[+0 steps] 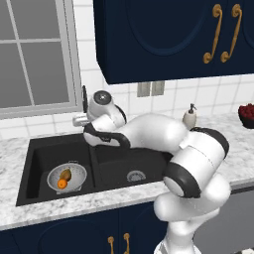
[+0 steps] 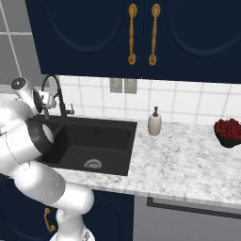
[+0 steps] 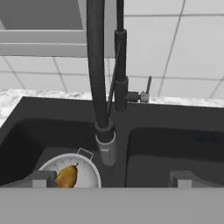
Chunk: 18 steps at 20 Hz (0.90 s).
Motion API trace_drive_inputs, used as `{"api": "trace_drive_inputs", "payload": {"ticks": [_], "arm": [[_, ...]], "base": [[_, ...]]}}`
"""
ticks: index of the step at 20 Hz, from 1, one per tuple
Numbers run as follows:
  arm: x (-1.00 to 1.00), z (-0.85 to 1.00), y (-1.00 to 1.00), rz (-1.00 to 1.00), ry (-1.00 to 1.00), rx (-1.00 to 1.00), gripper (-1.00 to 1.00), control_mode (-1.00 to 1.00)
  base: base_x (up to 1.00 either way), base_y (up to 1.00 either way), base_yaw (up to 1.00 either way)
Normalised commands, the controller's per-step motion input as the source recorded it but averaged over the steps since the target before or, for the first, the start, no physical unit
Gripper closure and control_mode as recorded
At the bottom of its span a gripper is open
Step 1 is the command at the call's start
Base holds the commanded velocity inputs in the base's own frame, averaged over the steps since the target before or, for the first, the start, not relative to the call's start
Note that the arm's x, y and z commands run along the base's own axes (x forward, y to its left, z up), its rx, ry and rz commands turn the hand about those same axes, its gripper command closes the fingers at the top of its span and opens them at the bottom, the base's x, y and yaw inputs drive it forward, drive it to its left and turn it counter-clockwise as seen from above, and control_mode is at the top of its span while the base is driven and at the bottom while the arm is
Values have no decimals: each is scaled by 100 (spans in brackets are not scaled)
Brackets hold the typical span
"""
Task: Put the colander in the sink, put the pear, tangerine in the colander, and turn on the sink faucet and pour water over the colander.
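Down in the left basin of the black sink (image 1: 30, 168) sits the colander (image 1: 67, 177), over at about 8 o'clock in the left base view. The pear (image 1: 65, 174) and the tangerine (image 1: 62, 184) are both inside it, tangerine at roughly 7 o'clock from the pear and touching or just about touching it, can't tell which. From the hand view you get the colander rim (image 3: 87, 164) at the bottom, around 7 o'clock, with the pear (image 3: 66, 176) lying in it.

The sink faucet (image 3: 98, 74) runs up the middle of the hand view. Its thick dark hose comes down to a grey spray head (image 3: 107, 148) that hangs just beside the colander's rim, at about 2 o'clock from it, over the divider between the two basins. The little side lever (image 3: 148, 87) sticks out at 3 o'clock from the faucet body, tilted up. No water coming out that I can see.

The gripper (image 3: 109, 180) is wide apart and holding nothing, its two fingertips (image 3: 41, 179) showing at the bottom of the hand view, one on each side of the spray head and well clear of it. In the right base view the faucet (image 2: 56, 96) arches right next to the arm's wrist at 10 o'clock.

Also on the marble counter (image 2: 179, 160): a soap dispenser (image 2: 154, 123) by the sink's back right corner, and a bowl of red fruit (image 2: 229, 132) way off at 3 o'clock.
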Motion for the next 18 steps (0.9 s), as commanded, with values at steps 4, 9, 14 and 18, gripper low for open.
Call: {"api": "trace_drive_inputs", "payload": {"ticks": [4,9,14,18], "arm": [[52,-9,29,0,0,0,-100,-100],[49,-15,31,0,0,0,-100,-100],[37,-9,31,0,0,0,-100,-100],[29,-10,45,-1,0,-2,-100,-100]], "base": [[0,0,0],[0,0,0],[0,0,0],[0,0,0]]}}
